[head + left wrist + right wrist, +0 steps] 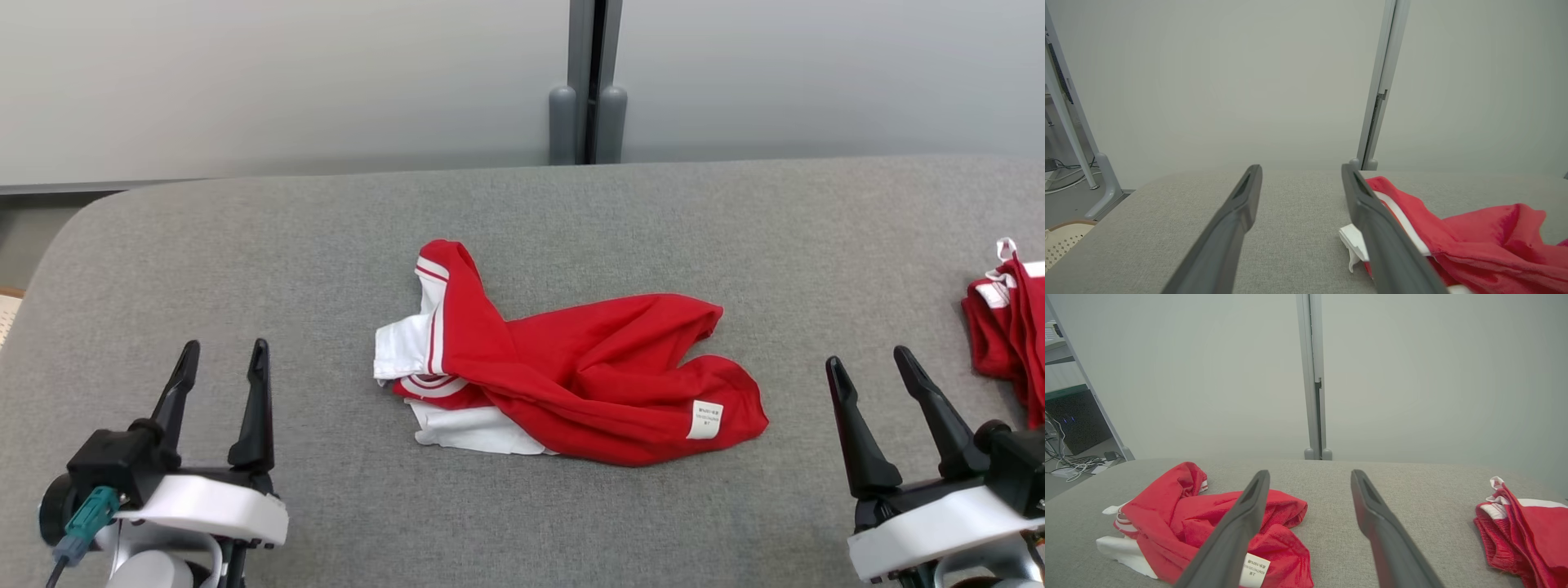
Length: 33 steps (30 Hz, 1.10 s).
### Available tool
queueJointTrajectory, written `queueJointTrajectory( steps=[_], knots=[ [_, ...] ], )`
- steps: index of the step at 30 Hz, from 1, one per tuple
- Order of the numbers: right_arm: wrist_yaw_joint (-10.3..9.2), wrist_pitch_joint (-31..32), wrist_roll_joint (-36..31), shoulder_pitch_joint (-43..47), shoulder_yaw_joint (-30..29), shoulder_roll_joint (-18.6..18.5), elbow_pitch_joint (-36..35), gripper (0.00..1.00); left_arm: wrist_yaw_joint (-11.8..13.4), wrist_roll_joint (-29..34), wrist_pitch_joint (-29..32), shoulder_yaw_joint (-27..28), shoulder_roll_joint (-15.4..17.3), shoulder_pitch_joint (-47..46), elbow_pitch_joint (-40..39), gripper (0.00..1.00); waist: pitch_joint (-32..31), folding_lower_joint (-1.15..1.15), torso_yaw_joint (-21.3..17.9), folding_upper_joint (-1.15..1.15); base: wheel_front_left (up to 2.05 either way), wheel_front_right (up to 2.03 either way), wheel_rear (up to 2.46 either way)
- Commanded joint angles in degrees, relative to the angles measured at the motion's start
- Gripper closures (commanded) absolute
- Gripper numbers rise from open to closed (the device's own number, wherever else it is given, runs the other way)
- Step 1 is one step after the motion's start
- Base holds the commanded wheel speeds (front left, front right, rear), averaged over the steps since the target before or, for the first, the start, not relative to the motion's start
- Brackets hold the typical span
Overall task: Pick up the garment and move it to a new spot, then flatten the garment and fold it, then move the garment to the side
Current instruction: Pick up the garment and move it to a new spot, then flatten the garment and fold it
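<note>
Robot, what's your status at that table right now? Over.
Left gripper open and empty, right gripper open and empty. Red-and-white garment crumpled between them, untouched. Second red garment at right edge of table, clear of the path.

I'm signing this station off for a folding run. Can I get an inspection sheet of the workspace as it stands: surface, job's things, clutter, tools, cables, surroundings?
Surface: grey fabric-covered table, no stains seen.
Job's things: crumpled red and white garment lying mid-table, unfolded, with a white label showing.
Clutter: second red and white garment bunched at the table's right edge, apart from the first.
Tools: left tool open, holding nothing; right tool open, holding nothing; both clear of the cloth.
Cables: teal-plugged cable at the left wrist; loose cables on the floor beyond the table.
Surroundings: pale wall panels joined by a grey post.
</note>
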Motion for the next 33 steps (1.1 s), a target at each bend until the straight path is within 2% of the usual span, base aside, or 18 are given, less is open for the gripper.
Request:
queueJointTrajectory(
  steps=[1, 4, 14, 33],
  knots=[
    [0.0, 0.2, 0.0, 0.8, -0.2, -0.2, -0.3, 0.0, -0.1, -0.1, 0.0, 0.3, 0.6, 0.9, -0.4, 0.0, -1.1, 0.0, 0.6, 0.0, 0.0, 0.0, 0.0],
    [0.0, 1.0, 0.0, 2.2, -0.2, -0.1, -0.5, 0.0, -0.2, 0.1, 0.0, 0.0, 1.0, 2.9, -1.5, 0.0, -2.4, 0.0, 0.6, 0.0, 0.0, 0.0, 0.0],
    [0.0, 2.8, -0.2, 5.9, -1.1, 0.1, -2.2, 0.0, 2.1, 0.8, 1.5, -1.0, 1.4, 8.2, -6.8, 0.0, -5.3, 0.0, 0.3, 0.0, 0.0, 0.0, 0.0],
    [0.0, 3.4, -0.2, 6.6, -1.8, 1.0, -3.1, 0.0, 3.9, 1.0, 4.5, -2.2, 2.0, 9.6, -10.3, 0.0, -5.5, 0.0, 0.3, 0.0, 0.0, 0.0, 0.0]
  ],
)
